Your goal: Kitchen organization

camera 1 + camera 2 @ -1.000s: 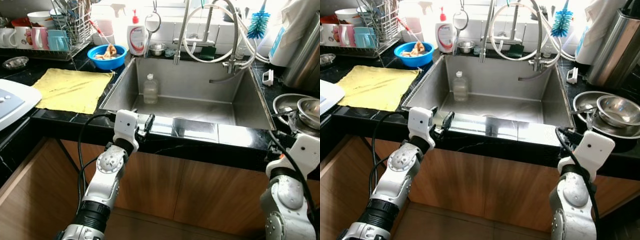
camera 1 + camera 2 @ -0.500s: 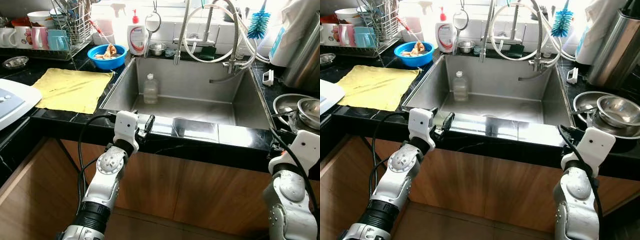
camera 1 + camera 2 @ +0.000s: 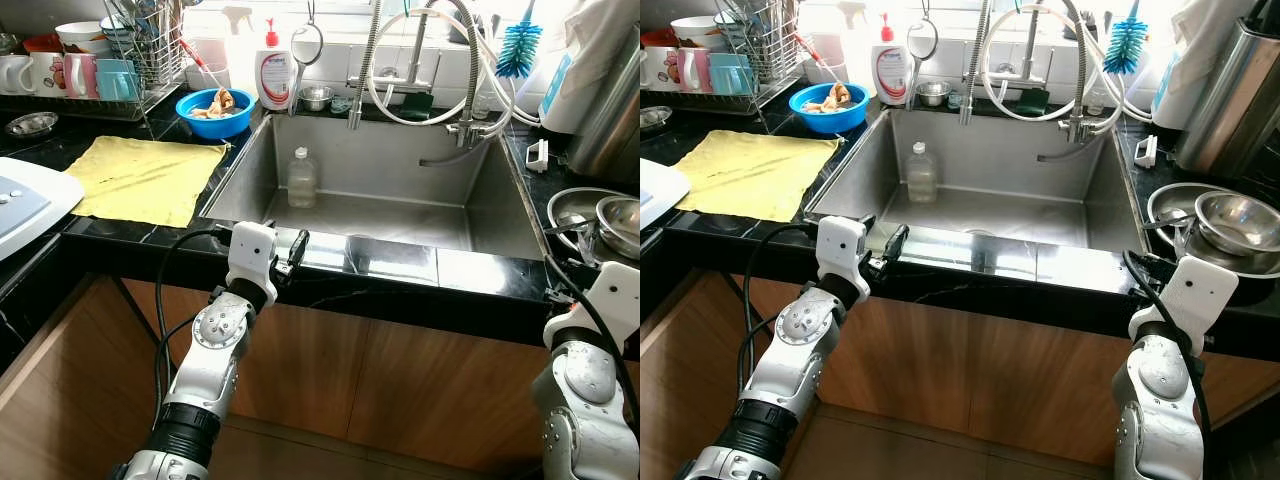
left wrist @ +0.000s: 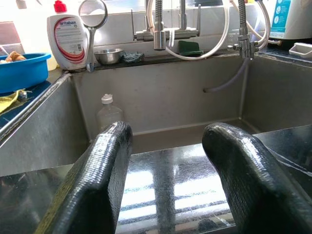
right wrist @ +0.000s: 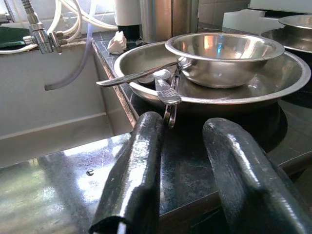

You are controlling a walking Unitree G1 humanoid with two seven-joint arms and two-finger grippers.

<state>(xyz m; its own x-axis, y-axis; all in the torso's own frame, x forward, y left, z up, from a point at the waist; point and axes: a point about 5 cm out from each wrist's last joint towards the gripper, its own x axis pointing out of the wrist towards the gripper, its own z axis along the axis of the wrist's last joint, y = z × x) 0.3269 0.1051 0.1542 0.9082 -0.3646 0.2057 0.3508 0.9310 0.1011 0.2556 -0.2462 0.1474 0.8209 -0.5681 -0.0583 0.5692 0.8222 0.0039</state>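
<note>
While poised at the sink (image 3: 262, 170) front rim, left pincer (image 4: 168, 180) empty, fingers parted; right pincer (image 5: 183, 175) likewise parted over bench (image 3: 1240, 305) edge, facing steel bowl (image 5: 224, 56) in pan (image 5: 292, 73).

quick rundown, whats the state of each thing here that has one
left pincer: open, empty, at the sink's front edge
right pincer: open, empty, over the counter before the steel pan
plastic bottle: upright in the sink, capped
sink: no standing water seen
yellow cloth: spread flat on the counter
blue bowl: holds food scraps
steel bowl: upright inside the steel pan
</note>
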